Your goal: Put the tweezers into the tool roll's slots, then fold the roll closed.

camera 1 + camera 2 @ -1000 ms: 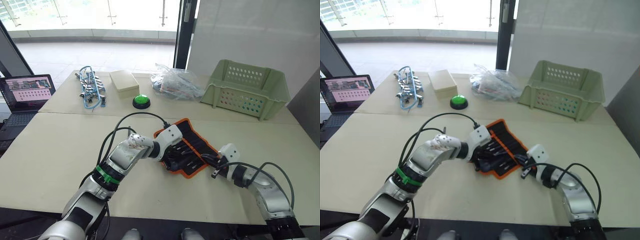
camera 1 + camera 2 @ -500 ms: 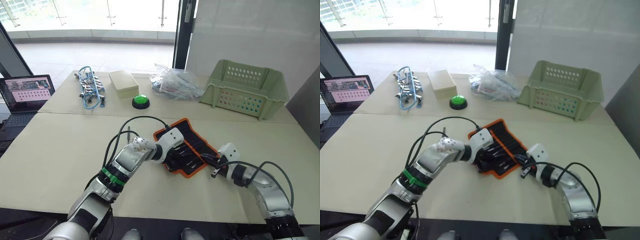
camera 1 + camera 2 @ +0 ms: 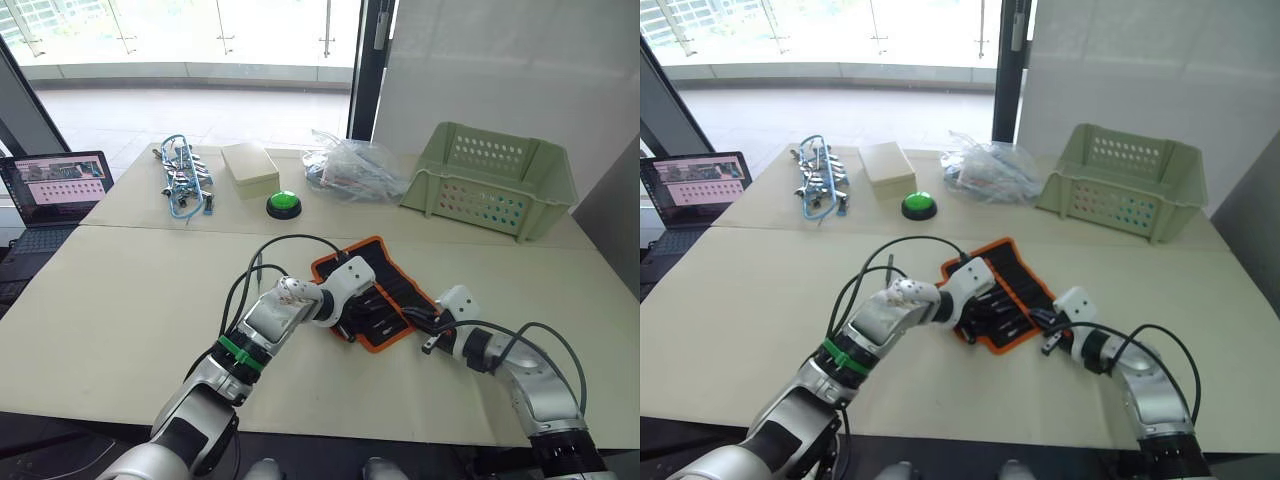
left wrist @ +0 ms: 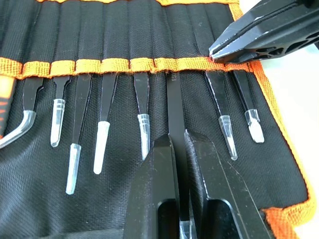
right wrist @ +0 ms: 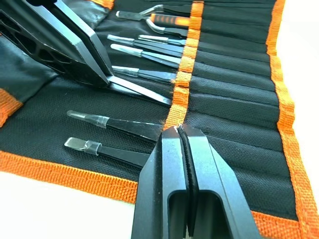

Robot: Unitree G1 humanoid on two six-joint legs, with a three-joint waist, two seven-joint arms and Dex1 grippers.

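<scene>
At the far side of the pale desk [image 3: 120,300] stand a green plastic basket [image 3: 492,178], a crumpled clear plastic bag [image 3: 352,168], a green push button [image 3: 284,204], a small cream box [image 3: 248,165] and a blue-corded metal tool cluster [image 3: 183,177]; an open laptop [image 3: 52,200] sits off to the left. None of these crowd the flat black tool roll with orange edging [image 3: 383,291], which lies unrolled near the desk's middle, slim dark tweezers [image 4: 142,107] tucked tip-out in its slots. The left arm reaches across, its left claw [image 4: 181,145] clamped on one dark tweezer [image 4: 175,107] half entered in a slot. The right claw [image 5: 180,133], fingers pressed together, bears on the roll's orange slot band.
</scene>
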